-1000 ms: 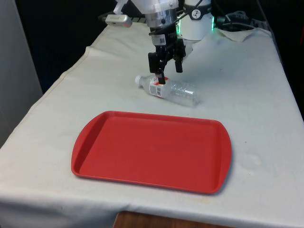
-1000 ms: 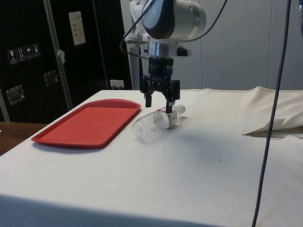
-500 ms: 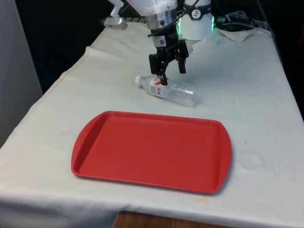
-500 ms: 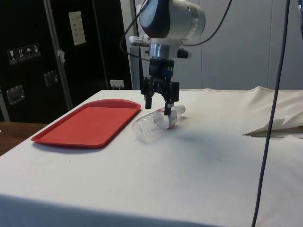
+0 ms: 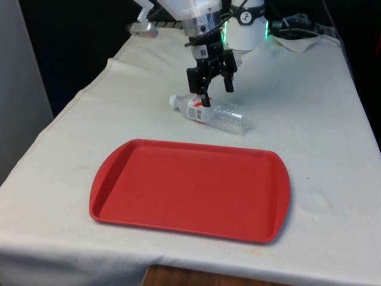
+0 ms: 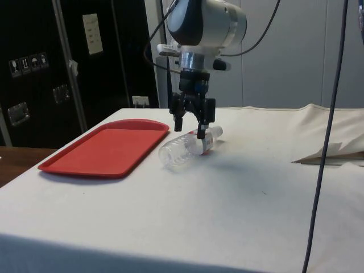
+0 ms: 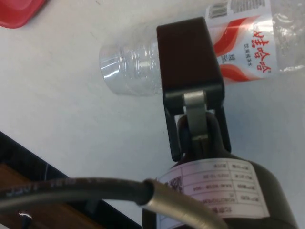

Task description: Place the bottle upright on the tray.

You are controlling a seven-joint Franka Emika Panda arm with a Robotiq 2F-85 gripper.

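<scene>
A: Where's the bottle (image 5: 210,114)?
B: Lying on its side on the desk (image 5: 309,107), beyond the tray (image 5: 190,189), cap toward the front view's left.
A: And the hand (image 5: 215,94)?
B: Directly above the label, fingers spread, holding nothing, straddling across the bottle's long axis.

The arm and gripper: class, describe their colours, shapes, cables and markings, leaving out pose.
The arm is white and rounded, with a silver wrist collar. Dark cables loop from it. The gripper is black with two slim fingers; a white printed label wraps its body.
</scene>
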